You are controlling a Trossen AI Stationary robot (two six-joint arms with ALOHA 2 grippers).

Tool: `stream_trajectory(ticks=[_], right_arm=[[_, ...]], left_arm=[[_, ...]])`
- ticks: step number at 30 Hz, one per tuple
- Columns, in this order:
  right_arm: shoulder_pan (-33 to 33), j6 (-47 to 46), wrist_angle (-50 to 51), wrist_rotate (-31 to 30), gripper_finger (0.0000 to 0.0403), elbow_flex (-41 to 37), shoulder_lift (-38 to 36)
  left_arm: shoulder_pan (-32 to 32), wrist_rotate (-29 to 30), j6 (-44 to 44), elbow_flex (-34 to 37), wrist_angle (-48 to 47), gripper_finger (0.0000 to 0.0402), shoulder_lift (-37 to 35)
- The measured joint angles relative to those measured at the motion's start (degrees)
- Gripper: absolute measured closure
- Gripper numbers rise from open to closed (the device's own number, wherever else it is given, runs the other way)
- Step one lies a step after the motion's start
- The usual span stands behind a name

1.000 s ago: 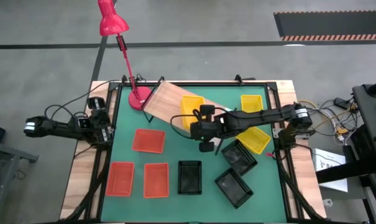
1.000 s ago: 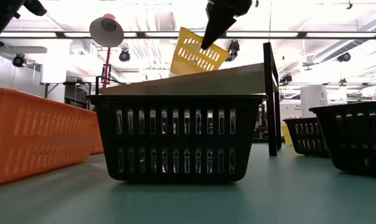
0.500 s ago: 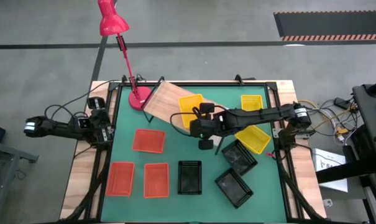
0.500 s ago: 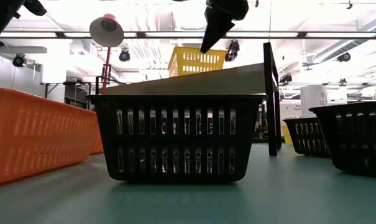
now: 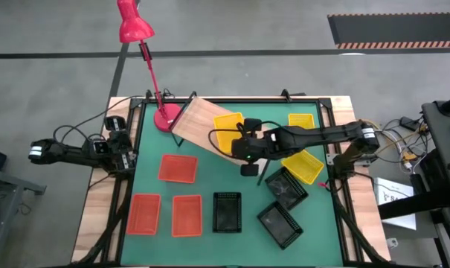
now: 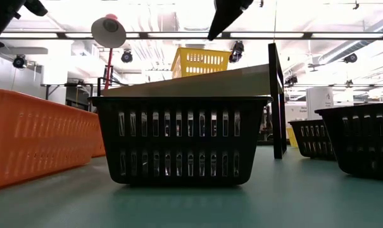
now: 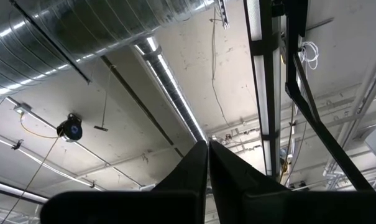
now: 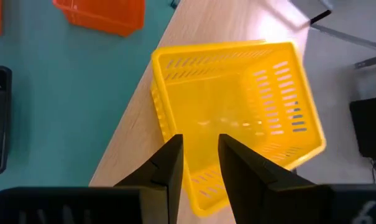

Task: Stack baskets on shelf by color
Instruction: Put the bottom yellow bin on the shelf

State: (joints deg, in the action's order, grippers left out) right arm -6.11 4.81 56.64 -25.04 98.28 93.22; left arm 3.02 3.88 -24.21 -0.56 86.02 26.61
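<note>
A yellow basket (image 5: 228, 128) (image 8: 228, 118) sits level with its bottom on the light-wood shelf plank (image 5: 202, 119) (image 6: 197, 79). My right gripper (image 5: 247, 145) (image 8: 200, 165) hangs open just above the basket's near rim and is clear of it in the low view (image 6: 215, 28). A second yellow basket (image 5: 301, 123) lies by the shelf's right end, and a third (image 5: 303, 165) lies on the green mat. Three red-orange baskets (image 5: 178, 168) and three black baskets (image 5: 227, 211) rest on the mat. My left gripper (image 7: 207, 163) is shut, pointing up, at the table's left edge (image 5: 120, 147).
A red desk lamp (image 5: 165, 115) stands at the shelf's left end, its head (image 6: 109, 30) reaching beyond the far edge. The shelf's black frame post (image 6: 276, 95) stands on the right. The nearest black basket (image 6: 182, 136) fills the low view's front, with a red-orange basket (image 6: 33, 136) beside it.
My right gripper has set the yellow basket down on the shelf: it hung tilted from the fingers and now sits level on the plank. The gripper has let go, risen and drawn back a little toward the table's right edge.
</note>
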Motion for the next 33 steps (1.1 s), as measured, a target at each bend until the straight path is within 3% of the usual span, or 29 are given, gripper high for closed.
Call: stream_trajectory(ticks=[6, 18, 33], right_arm=[[0.2, 1.8, 0.2, 0.0, 0.032, 0.0, -3.4], [3.4, 1.6, 7.1, 0.1, 0.0391, 0.0, -7.0], [9.9, 1.4, 10.0, 4.5, 0.0394, -2.6, -6.5]], left_arm=[[0.0, 0.0, 0.0, 0.0, 0.0, 0.0401, 0.0], [0.0, 0.0, 0.0, 0.0, 0.0, 0.0401, 0.0], [0.0, 0.0, 0.0, 0.0, 0.0, 0.0401, 0.0]])
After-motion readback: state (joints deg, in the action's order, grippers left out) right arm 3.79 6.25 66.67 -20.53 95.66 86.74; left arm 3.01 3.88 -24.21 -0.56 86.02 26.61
